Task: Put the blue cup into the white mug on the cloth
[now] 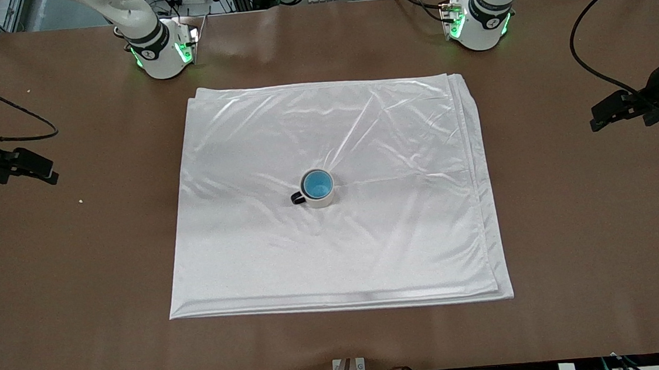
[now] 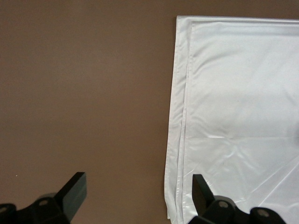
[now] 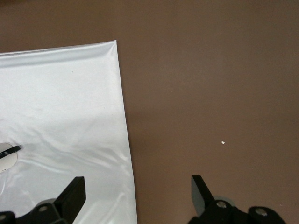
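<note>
The white mug (image 1: pixel 321 201) stands upright near the middle of the cloth (image 1: pixel 361 135), its black handle pointing toward the right arm's end of the table. The blue cup (image 1: pixel 316 185) sits inside the mug, with only its bright blue inside showing. My left gripper (image 1: pixel 606 113) hangs open and empty over the cloth's edge (image 2: pixel 180 140) at the left arm's end; its own view shows the fingers wide apart (image 2: pixel 138 191). Over the cloth's other edge (image 3: pixel 124 116) my right gripper (image 1: pixel 40 169) is open and empty (image 3: pixel 138 193). A sliver of the mug (image 3: pixel 5 158) shows in that view.
The brown table (image 1: pixel 79 287) surrounds the cloth on all sides. A small white crumb (image 1: pixel 80 201) lies on it toward the right arm's end, the same crumb (image 3: pixel 223 143) showing in the right wrist view. Black cables (image 1: pixel 5 104) trail near both grippers. A metal bracket (image 1: pixel 348 367) sits at the near edge.
</note>
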### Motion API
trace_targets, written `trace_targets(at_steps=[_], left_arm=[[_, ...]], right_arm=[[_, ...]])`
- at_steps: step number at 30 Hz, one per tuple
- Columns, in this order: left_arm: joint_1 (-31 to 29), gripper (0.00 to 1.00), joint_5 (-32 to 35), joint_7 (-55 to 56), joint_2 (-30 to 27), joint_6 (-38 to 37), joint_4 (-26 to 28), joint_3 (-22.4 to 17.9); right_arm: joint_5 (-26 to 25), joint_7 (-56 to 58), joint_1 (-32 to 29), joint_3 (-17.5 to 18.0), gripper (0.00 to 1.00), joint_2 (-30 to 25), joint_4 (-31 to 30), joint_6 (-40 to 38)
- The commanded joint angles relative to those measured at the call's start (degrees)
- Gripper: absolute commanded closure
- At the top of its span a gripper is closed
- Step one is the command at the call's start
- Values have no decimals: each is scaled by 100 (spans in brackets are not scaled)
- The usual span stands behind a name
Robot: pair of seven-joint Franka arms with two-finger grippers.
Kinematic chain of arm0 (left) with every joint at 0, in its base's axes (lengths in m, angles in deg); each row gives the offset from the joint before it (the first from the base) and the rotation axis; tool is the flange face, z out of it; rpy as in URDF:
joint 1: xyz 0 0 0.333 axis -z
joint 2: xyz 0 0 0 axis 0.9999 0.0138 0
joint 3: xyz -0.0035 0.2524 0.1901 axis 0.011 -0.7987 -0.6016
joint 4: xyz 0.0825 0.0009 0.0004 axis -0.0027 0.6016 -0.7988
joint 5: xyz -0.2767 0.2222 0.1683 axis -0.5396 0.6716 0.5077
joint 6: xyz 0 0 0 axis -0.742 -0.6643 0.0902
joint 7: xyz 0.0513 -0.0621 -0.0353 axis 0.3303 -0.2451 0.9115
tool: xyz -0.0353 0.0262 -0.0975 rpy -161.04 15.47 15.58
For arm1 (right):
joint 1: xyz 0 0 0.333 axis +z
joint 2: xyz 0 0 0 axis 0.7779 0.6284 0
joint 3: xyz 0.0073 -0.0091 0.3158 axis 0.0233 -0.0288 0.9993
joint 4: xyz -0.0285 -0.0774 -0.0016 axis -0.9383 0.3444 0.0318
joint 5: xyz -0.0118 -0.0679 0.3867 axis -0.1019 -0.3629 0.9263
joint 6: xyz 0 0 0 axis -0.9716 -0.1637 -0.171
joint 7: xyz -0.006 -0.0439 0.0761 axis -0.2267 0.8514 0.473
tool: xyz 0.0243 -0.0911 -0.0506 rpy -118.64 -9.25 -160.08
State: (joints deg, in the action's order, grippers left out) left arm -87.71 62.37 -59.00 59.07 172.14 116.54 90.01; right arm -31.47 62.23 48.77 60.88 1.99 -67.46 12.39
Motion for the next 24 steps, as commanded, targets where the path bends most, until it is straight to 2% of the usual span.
trace_targets(at_steps=[1, 24], left_arm=[[17, 0, 14, -112, -78, -43, 12, -7], [8, 0, 14, -104, -69, -43, 12, -7]], right_arm=[[89, 18, -95, 51, 0, 46, 98, -21], [89, 44, -157, 60, 0, 55, 72, -21]])
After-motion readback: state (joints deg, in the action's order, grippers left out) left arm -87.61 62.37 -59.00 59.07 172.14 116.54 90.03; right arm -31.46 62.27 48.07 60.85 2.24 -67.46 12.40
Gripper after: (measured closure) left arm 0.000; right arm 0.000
